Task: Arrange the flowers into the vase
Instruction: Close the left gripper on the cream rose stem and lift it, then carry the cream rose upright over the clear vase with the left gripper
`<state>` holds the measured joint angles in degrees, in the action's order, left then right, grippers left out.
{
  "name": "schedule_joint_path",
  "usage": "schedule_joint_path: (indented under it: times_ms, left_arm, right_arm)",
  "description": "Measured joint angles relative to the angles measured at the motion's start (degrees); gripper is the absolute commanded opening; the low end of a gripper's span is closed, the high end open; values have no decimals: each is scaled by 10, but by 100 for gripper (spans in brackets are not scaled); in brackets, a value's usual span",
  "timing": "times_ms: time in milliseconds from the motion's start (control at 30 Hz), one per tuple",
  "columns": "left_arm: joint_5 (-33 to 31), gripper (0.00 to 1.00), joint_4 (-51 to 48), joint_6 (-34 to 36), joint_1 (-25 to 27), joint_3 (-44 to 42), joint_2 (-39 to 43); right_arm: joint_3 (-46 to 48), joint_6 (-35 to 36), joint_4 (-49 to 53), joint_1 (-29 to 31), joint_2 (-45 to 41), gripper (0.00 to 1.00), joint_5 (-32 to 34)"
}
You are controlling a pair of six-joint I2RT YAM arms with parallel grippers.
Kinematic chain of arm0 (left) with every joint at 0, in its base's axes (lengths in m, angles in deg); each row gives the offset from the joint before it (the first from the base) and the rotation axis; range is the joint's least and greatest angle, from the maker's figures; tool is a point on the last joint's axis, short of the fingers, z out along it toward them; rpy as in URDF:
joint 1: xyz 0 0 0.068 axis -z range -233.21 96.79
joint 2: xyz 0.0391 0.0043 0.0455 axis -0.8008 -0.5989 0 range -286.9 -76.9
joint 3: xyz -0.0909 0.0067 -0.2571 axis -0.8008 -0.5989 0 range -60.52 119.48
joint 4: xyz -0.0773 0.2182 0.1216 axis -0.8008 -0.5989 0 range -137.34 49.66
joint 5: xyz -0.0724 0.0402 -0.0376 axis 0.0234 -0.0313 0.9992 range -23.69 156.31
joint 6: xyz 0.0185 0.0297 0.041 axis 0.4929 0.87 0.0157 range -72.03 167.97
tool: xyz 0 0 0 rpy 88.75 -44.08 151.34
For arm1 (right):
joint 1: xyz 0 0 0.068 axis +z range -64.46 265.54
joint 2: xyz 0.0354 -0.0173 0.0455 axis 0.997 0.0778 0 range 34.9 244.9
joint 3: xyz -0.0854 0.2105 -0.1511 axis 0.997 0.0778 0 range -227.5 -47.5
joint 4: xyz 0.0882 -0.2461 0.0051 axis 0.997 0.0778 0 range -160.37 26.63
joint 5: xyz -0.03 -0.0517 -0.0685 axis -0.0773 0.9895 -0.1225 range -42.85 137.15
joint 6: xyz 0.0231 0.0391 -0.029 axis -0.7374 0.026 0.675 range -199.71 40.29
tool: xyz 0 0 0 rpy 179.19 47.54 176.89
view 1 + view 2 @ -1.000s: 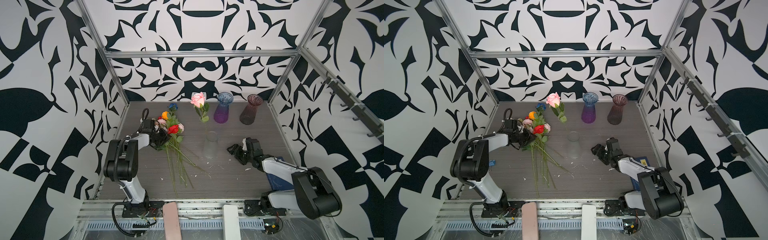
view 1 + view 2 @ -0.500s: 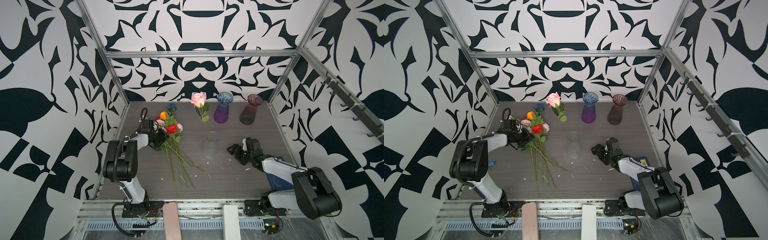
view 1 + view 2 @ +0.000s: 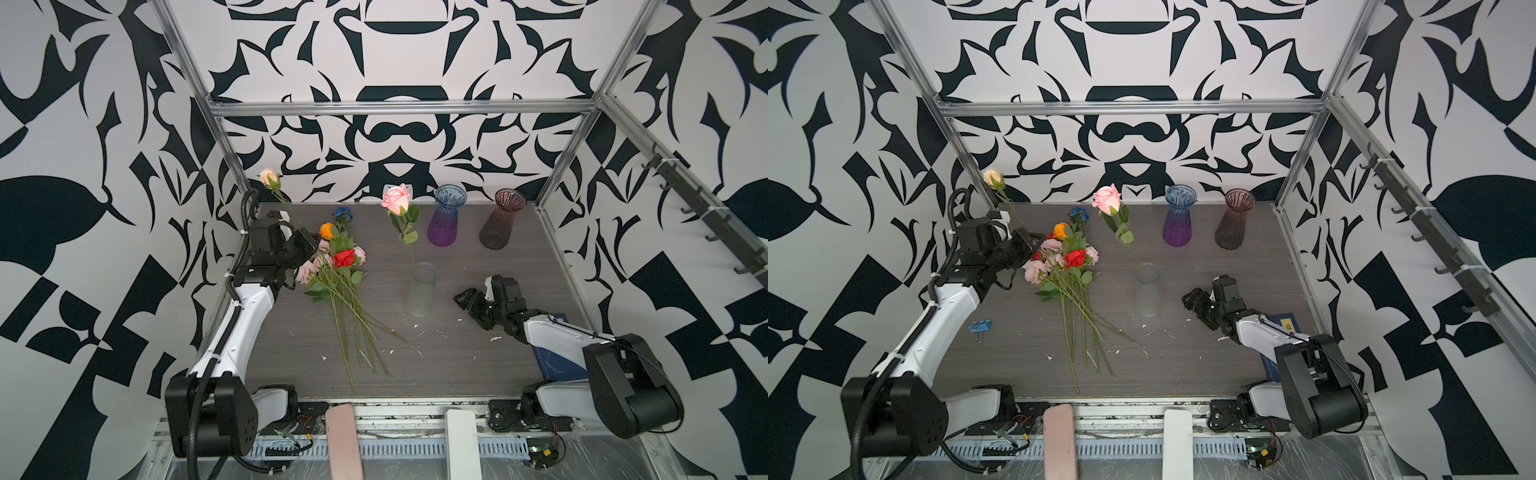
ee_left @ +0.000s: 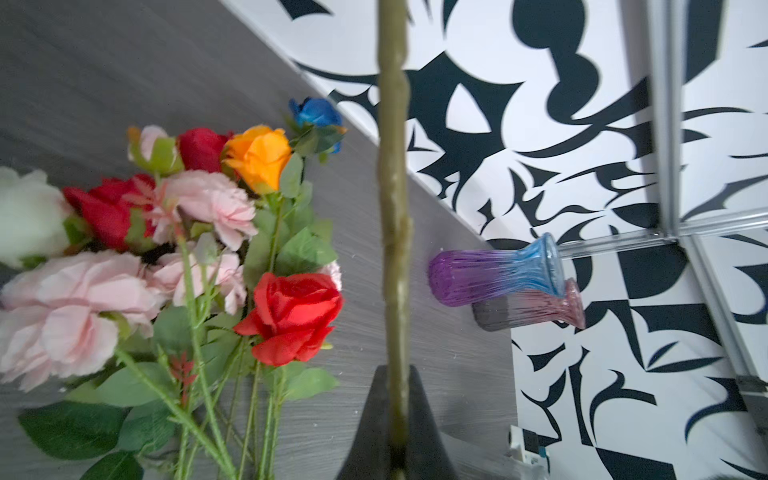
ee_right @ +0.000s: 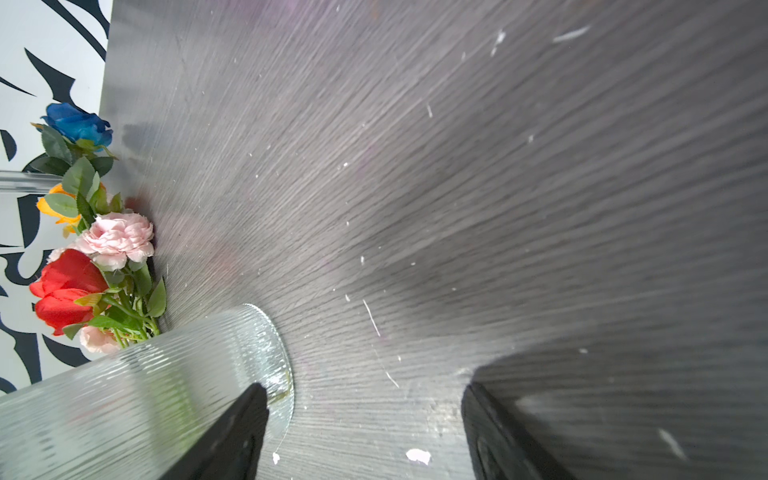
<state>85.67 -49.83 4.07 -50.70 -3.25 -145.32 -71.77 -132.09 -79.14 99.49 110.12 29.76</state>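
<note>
Nothing legible: yellow label [image 3: 1286,325] on the blue book [image 3: 555,363] is too small.

cream rose [image 3: 268,176], red rose [image 3: 343,257]; purple-blue vase [image 3: 444,220]

i see walls [image 3: 395,50] on three sides, all in a bold black-and-white swirling print, edged with silver aluminium bars [image 3: 399,109]. the tabletop [image 3: 478,266] is dark grey wood grain, dotted with small white flecks [image 3: 494,338]. a rail of dark hooks [image 3: 698,195] runs along the right wall. the light is soft and even.
</note>
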Motion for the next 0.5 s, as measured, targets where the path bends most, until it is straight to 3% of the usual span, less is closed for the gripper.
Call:
schedule_joint_path:
  times_ms: [200,500]
  left_arm:
    - [-46,0,4,42,95,72,56]
    - [-120,5,45,223,364,251,32]
  right_arm:
    - [0,0,-3,0,3,77,-4]
    - [-6,0,-4,0,11,77,-9]
